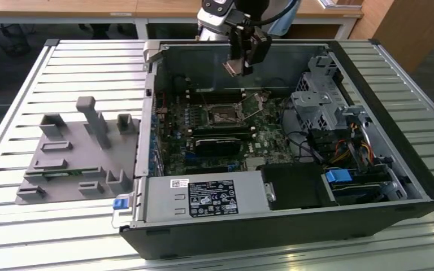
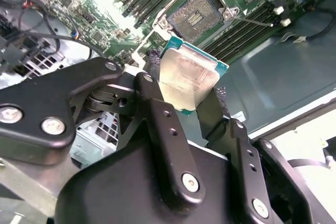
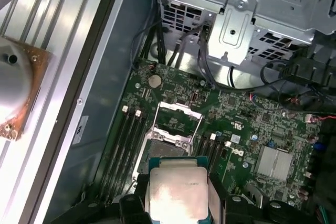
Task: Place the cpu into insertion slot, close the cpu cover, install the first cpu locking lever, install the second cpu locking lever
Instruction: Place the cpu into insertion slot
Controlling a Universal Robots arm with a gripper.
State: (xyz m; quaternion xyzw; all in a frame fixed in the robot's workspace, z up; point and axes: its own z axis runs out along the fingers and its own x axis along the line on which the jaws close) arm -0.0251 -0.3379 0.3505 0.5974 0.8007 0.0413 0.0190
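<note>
In the exterior view my gripper (image 1: 239, 66) hangs above the open computer case (image 1: 277, 226), over its far side, and is shut on the cpu (image 1: 230, 69). Both wrist views show the cpu (image 2: 189, 74) (image 3: 176, 192) as a pale silvery square with a green rim, pinched by its edges between the black fingers (image 2: 157, 108). Beneath it on the green motherboard lies the insertion slot (image 2: 195, 17) (image 3: 167, 148) (image 1: 223, 114), dark-centred and uncovered. The cpu cover (image 3: 179, 107) stands raised at the slot's edge. A thin metal lever (image 1: 259, 107) sticks up beside the slot.
A silver drive cage (image 1: 315, 107) and cables fill the case on the exterior view's right. A power supply (image 1: 209, 197) sits at its near end. Black memory slots (image 1: 217, 135) lie near the slot. A grey fixture (image 1: 74, 152) rests on the slatted table (image 1: 21, 226).
</note>
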